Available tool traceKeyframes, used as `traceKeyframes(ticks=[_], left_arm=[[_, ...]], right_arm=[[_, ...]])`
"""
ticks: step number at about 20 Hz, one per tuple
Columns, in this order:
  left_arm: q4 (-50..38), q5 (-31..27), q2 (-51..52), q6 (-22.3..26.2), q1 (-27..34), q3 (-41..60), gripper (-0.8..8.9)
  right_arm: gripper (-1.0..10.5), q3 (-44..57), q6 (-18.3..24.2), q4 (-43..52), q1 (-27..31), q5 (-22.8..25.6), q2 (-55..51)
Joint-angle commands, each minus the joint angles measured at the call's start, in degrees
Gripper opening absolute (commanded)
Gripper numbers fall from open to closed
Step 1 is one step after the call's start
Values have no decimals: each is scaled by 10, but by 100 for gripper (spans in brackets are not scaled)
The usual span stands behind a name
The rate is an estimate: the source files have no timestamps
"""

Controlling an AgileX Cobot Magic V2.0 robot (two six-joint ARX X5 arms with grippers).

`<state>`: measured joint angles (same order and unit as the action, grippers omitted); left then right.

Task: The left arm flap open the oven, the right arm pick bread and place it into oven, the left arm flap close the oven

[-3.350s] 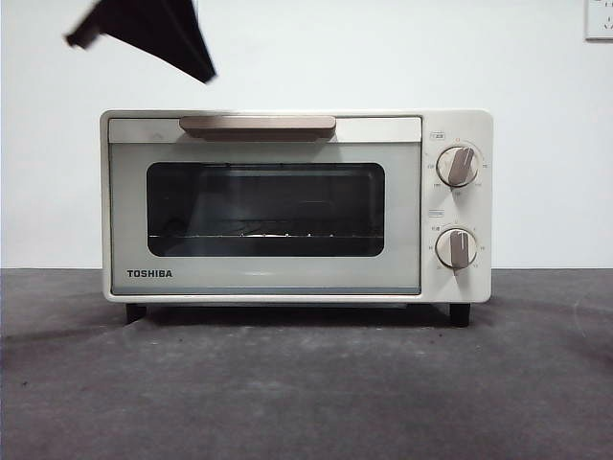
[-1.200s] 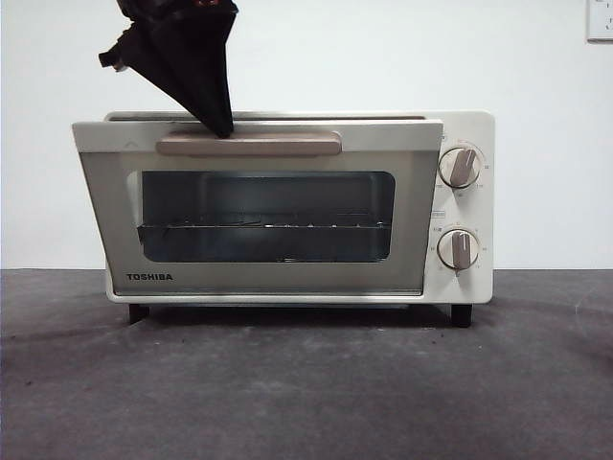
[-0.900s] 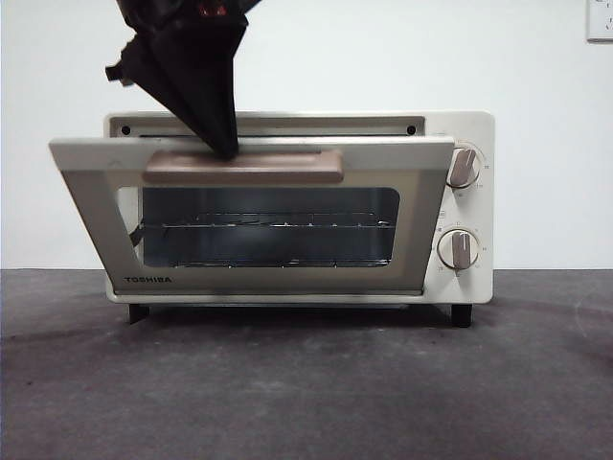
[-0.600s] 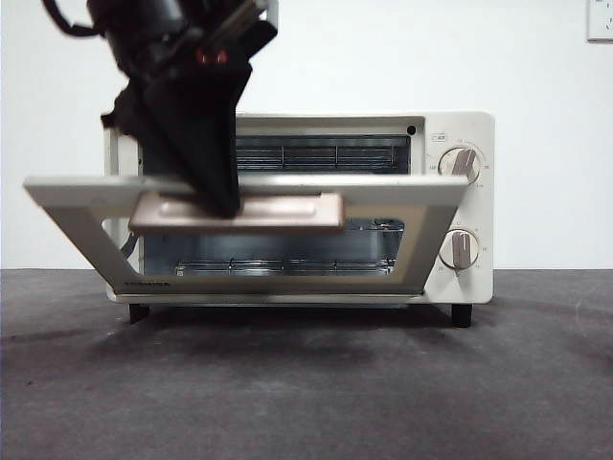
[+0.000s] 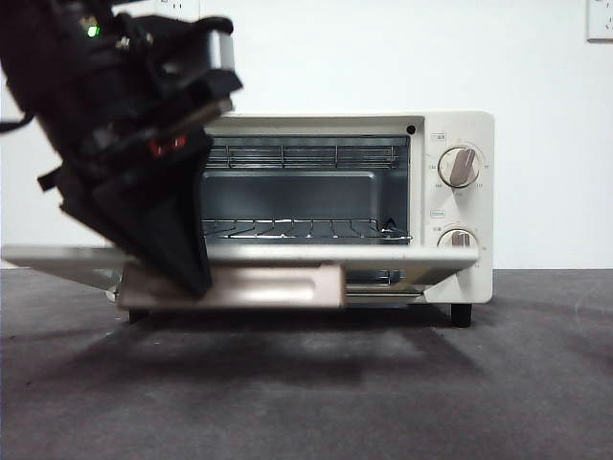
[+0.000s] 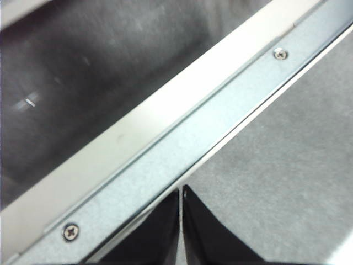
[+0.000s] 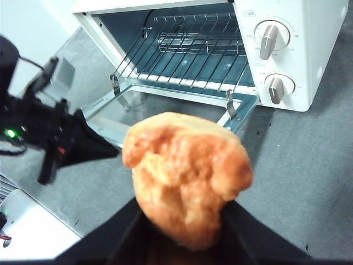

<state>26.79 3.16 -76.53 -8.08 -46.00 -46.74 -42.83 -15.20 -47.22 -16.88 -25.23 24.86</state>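
Oven [image 5: 450, 192] door [image 7: 165, 105] is folded down nearly flat; the opening step is almost complete. Left gripper [image 6: 180, 221], jaws pressed together, bears on the door edge. Right gripper [image 7: 182, 232] grasps the bread [image 7: 185, 176] between its jaws, short of the opening. Next: carry it onto the rack [image 5: 306, 228].

Oven [image 5: 450, 192] on table [image 5: 383, 402], door [image 5: 402, 255] dropped flat toward the front, handle [image 5: 278, 287] at its front edge. Rack [image 5: 306, 228] inside the cavity; two knobs [image 5: 458, 166] stacked on the panel right of the opening. Left gripper [image 5: 187, 278] comes from upper left, tips on the handle's left part. Right gripper [image 7: 182, 232] in front of the oven, above the table, bread [image 7: 185, 176] between its jaws.
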Motion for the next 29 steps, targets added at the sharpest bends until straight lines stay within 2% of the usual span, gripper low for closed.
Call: traceKeyframes(ticks=[1,4,9,12,15,19,25,29], left_arm=[[-53,-20,-4,-21,-12,15,16],[-74,-22,-4,-28,-26,34,16],[-54,-18,16,-28,-34,31,16],[12,-19,73,-27,-34,8,16],[70,-19,156,-29,-34,-16,16],[121,-24,272,-37,-34,-38,16],[186,-98,441,-73,-33,-44,16],[211,-126,500,-89,-33,-44,16]], right_arm=[[139,-8,7,9,-3,2,1],[139,-8,7,9,-3,2,1],[139,-8,5,9,-3,-12,1],[139,-8,-9,23,-3,-34,15],[139,-8,-29,80,-15,-40,51],[139,-8,-55,187,-72,-43,131],[139,-25,-89,319,-179,40,297],[139,-78,-90,319,-207,102,403]])
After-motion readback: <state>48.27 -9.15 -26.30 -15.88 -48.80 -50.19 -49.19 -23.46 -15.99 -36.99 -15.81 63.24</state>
